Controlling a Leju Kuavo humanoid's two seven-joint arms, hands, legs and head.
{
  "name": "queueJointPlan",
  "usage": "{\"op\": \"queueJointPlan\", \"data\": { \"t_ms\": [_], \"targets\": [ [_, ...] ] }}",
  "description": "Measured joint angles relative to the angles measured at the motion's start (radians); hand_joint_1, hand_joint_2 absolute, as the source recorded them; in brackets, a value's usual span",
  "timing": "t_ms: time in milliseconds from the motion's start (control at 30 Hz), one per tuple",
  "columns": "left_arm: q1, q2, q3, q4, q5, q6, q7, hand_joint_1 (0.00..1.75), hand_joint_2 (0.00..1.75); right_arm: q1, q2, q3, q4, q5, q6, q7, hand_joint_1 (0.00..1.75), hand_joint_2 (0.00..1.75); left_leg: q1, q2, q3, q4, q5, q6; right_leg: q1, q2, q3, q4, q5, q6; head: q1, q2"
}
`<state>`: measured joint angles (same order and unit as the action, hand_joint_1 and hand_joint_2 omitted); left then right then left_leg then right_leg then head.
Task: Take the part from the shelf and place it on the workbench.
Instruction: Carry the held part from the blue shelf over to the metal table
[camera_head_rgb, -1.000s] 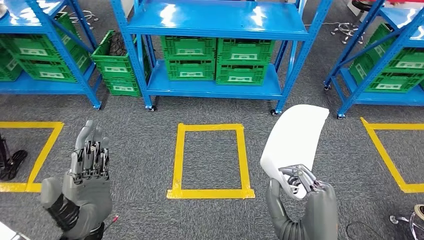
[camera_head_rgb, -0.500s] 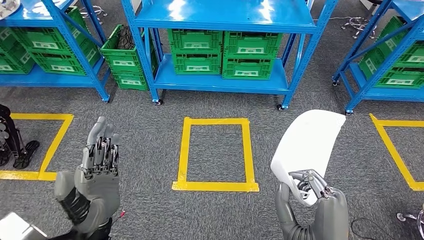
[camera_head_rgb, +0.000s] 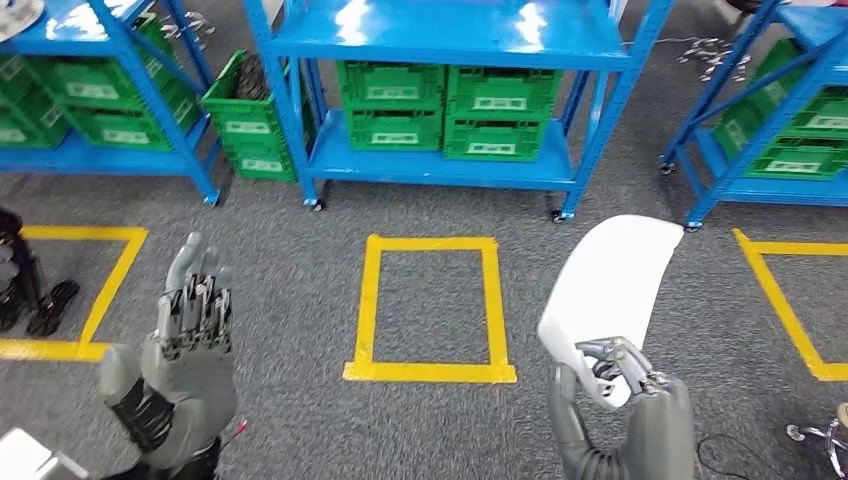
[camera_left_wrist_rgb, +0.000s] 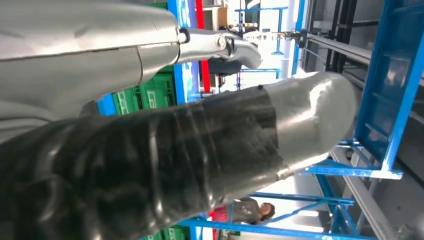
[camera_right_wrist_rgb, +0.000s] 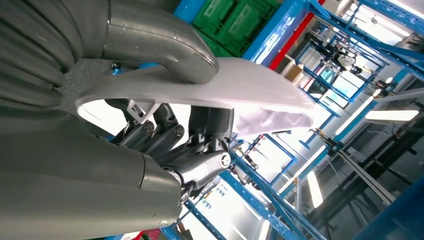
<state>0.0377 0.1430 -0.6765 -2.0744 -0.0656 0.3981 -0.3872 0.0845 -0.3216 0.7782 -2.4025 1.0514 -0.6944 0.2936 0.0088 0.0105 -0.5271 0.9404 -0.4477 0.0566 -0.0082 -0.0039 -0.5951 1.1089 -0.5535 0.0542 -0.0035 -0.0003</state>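
A white curved part stands up over the carpet at lower right, held at its lower end by my right hand. In the right wrist view the thumb presses one face of the part and the darker fingers grip the other face. My left hand is raised at lower left with its fingers straight and together, holding nothing. Its thick thumb crosses the left wrist view.
Blue shelf racks with green crates line the far side. A yellow taped rectangle marks the grey carpet in the middle, with others at the left and right edges. A dark stand sits at far left.
The whole view has shifted a little, so the camera moved. My right hand still holds the white part upright and my left hand stays raised and empty.
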Motion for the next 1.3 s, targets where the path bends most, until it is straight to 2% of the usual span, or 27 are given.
{"op": "queueJointPlan", "data": {
  "t_ms": [33,67,100,133,200,267,400,467,533,567,600,633,667,733,767,800,900,933,967,1000,1067,1100,1133,1167,1233,1267,1300],
  "targets": [
    [0.000,-0.001,0.000,0.000,0.000,0.000,0.000,0.00,0.00,0.000,-0.001,0.000,0.000,-0.001,0.000,0.001,1.75,1.75,0.001,0.000,-0.003,0.001,0.001,0.000,-0.004,0.000,-0.028,0.065,-0.028,0.006,0.007,0.000],
    [0.001,-0.001,-0.001,0.000,0.000,0.000,0.001,0.00,0.00,0.000,-0.002,0.000,0.000,-0.001,0.000,0.002,1.75,1.75,0.001,-0.001,-0.007,0.005,0.001,-0.001,-0.009,0.000,-0.050,0.115,-0.042,0.012,0.012,0.000],
    [0.001,-0.001,-0.001,0.001,0.000,0.000,0.002,0.00,0.00,0.000,-0.003,0.000,0.000,-0.002,0.000,0.004,1.75,1.75,0.002,-0.002,-0.010,0.010,0.000,-0.003,-0.013,0.000,-0.059,0.133,-0.038,0.018,0.015,0.000],
    [0.001,-0.001,-0.001,0.001,0.000,0.000,0.003,0.00,0.00,0.000,-0.004,0.000,0.000,-0.003,0.000,0.005,1.75,1.75,0.004,-0.003,-0.013,0.016,-0.003,-0.006,-0.018,0.000,-0.049,0.111,-0.016,0.023,0.017,0.000],
    [0.001,-0.001,-0.001,0.001,-0.001,0.000,0.005,0.00,0.00,0.000,-0.005,0.000,0.001,-0.003,0.000,0.006,1.75,1.75,0.010,-0.006,-0.021,0.034,-0.011,-0.018,-0.024,0.001,0.005,-0.009,0.042,0.031,0.022,0.000],
    [0.000,-0.002,-0.001,0.000,-0.002,0.000,0.006,0.00,0.00,0.000,-0.005,0.000,0.001,-0.003,0.000,0.008,1.75,1.75,0.009,-0.010,-0.033,0.054,-0.017,-0.034,-0.023,0.005,0.046,-0.094,0.065,0.021,0.028,0.000],
    [0.000,-0.002,-0.003,0.000,-0.003,0.000,0.007,0.00,0.00,0.000,-0.006,0.000,0.000,-0.004,0.000,0.008,1.75,1.75,0.012,-0.012,-0.053,0.065,-0.016,-0.060,-0.018,0.007,0.042,-0.100,0.075,-0.019,0.019,0.000],
    [0.000,-0.002,-0.003,0.000,-0.003,0.000,0.007,0.00,0.00,-0.001,-0.006,0.000,0.000,-0.004,0.000,0.008,1.75,1.75,0.014,-0.012,-0.082,0.125,-0.062,-0.066,-0.019,0.005,0.037,-0.105,0.084,-0.035,0.010,0.000],
    [0.000,-0.002,-0.003,0.000,-0.003,0.000,0.007,0.00,0.00,-0.001,-0.006,0.000,0.000,-0.004,0.000,0.008,1.75,1.75,0.014,-0.012,-0.135,0.254,-0.133,-0.069,-0.016,0.004,0.027,-0.105,0.092,-0.043,-0.004,0.000],
    [0.000,-0.002,-0.003,0.001,-0.003,0.000,0.007,0.00,0.00,-0.001,-0.006,0.000,0.000,-0.004,0.000,0.008,1.75,1.75,0.014,-0.012,-0.157,0.310,-0.156,-0.069,-0.014,0.004,0.020,-0.104,0.096,-0.046,-0.009,0.000],
    [0.001,-0.002,-0.003,0.001,-0.003,0.000,0.007,0.00,0.00,0.000,-0.006,0.000,0.000,-0.004,0.000,0.008,1.75,1.75,0.014,-0.012,-0.164,0.338,-0.164,-0.068,-0.012,0.004,0.014,-0.104,0.101,-0.047,-0.013,0.000],
    [0.001,-0.002,-0.003,0.002,-0.003,0.000,0.007,0.00,0.00,0.000,-0.006,0.000,0.000,-0.004,0.000,0.008,1.75,1.75,0.013,-0.012,-0.152,0.328,-0.155,-0.064,-0.009,0.005,0.008,-0.104,0.106,-0.047,-0.017,0.000],
    [0.001,-0.001,-0.003,0.002,-0.003,0.000,0.007,0.00,0.00,0.000,-0.006,0.000,0.000,-0.004,0.000,0.008,1.75,1.75,0.011,-0.012,-0.119,0.279,-0.132,-0.057,-0.007,0.005,0.002,-0.104,0.111,-0.046,-0.021,0.000],
    [-0.001,-0.001,-0.003,0.002,-0.003,0.000,0.007,0.00,0.00,0.000,-0.006,0.000,0.000,-0.004,0.000,0.008,1.75,1.75,0.004,-0.010,-0.028,0.137,-0.094,-0.038,-0.003,0.006,-0.005,-0.103,0.121,-0.041,-0.027,0.000],
    [-0.002,-0.002,-0.003,0.001,-0.004,0.000,0.007,0.00,0.00,0.001,-0.006,0.000,0.000,-0.004,0.000,0.008,1.75,1.75,-0.001,-0.009,0.004,0.084,-0.085,-0.031,-0.003,0.006,-0.007,-0.103,0.125,-0.036,-0.028,0.000],
    [-0.003,-0.002,-0.003,0.001,-0.004,0.000,0.007,0.00,0.00,0.001,-0.006,0.000,0.000,-0.004,0.000,0.008,1.75,1.75,-0.006,-0.008,0.019,0.056,-0.083,-0.025,-0.004,0.006,-0.008,-0.103,0.128,-0.030,-0.028,0.000],
    [-0.003,-0.002,-0.004,0.000,-0.004,0.000,0.008,0.00,0.00,0.003,-0.007,0.000,0.000,-0.004,0.000,0.008,1.75,1.75,-0.010,-0.008,0.015,0.040,-0.065,-0.015,-0.009,0.005,-0.011,-0.107,0.138,-0.008,-0.029,0.000],
    [-0.003,-0.002,-0.004,0.000,-0.004,0.000,0.009,0.00,0.00,0.003,-0.007,0.000,0.000,-0.003,0.000,0.008,1.75,1.75,-0.007,-0.008,0.013,0.034,-0.054,-0.012,-0.009,0.006,-0.019,-0.096,0.126,-0.002,-0.027,0.000],
    [-0.003,-0.003,-0.004,0.000,-0.004,-0.001,0.009,0.00,0.00,0.004,-0.008,0.000,0.000,-0.003,-0.001,0.008,1.75,1.75,-0.004,-0.007,0.009,0.027,-0.042,-0.008,-0.009,0.006,-0.033,-0.064,0.098,0.003,-0.023,0.000],
    [-0.003,-0.003,-0.004,0.000,-0.004,-0.001,0.009,0.00,0.00,0.005,-0.009,0.000,0.000,-0.003,-0.001,0.009,1.75,1.75,-0.002,-0.006,0.005,0.025,-0.034,-0.005,-0.010,0.006,-0.052,-0.013,0.057,0.006,-0.016,0.000],
    [-0.002,-0.004,-0.004,0.001,-0.004,0.000,0.010,0.00,0.00,0.005,-0.010,0.000,0.000,-0.004,-0.001,0.009,1.75,1.75,-0.002,-0.005,-0.009,0.027,-0.020,-0.002,-0.011,0.006,-0.088,0.115,-0.025,0.014,-0.001,0.000],
    [-0.002,-0.004,-0.004,0.001,-0.004,0.000,0.010,0.00,0.00,0.005,-0.011,0.000,0.001,-0.005,-0.001,0.010,1.75,1.75,-0.003,-0.005,-0.017,0.031,-0.014,-0.003,-0.011,0.006,-0.092,0.153,-0.042,0.016,0.005,0.000],
    [-0.002,-0.004,-0.004,0.001,-0.004,0.000,0.010,0.00,0.00,0.005,-0.011,0.000,0.001,-0.005,-0.001,0.010,1.75,1.75,-0.003,-0.006,-0.027,0.034,-0.009,-0.004,-0.011,0.006,-0.078,0.153,-0.039,0.017,0.009,0.000],
    [-0.002,-0.004,-0.004,0.002,-0.004,0.000,0.010,0.00,0.00,0.005,-0.011,0.000,0.001,-0.006,-0.001,0.010,1.75,1.75,-0.002,-0.006,-0.037,0.039,-0.004,-0.007,-0.012,0.006,-0.045,0.114,-0.021,0.017,0.014,0.000],
    [-0.002,-0.004,-0.004,0.002,-0.003,0.000,0.010,0.00,0.00,0.005,-0.011,0.000,0.001,-0.006,-0.001,0.010,1.75,1.75,-0.004,-0.007,-0.055,0.053,0.001,-0.014,-0.011,0.006,0.042,-0.026,0.019,0.013,0.023,0.000],
    [-0.002,-0.004,-0.004,0.002,-0.003,0.000,0.010,0.00,0.00,0.005,-0.011,0.000,0.001,-0.006,-0.001,0.010,1.75,1.75,-0.005,-0.008,-0.062,0.060,0.003,-0.018,-0.010,0.007,0.070,-0.078,0.028,0.006,0.025,0.000],
    [-0.002,-0.004,-0.004,0.002,-0.003,0.000,0.010,0.00,0.00,0.005,-0.011,0.000,0.001,-0.006,-0.001,0.010,1.75,1.75,-0.006,-0.008,-0.067,0.064,0.005,-0.024,-0.007,0.007,0.083,-0.107,0.030,-0.001,0.024,0.000]
  ]
}}
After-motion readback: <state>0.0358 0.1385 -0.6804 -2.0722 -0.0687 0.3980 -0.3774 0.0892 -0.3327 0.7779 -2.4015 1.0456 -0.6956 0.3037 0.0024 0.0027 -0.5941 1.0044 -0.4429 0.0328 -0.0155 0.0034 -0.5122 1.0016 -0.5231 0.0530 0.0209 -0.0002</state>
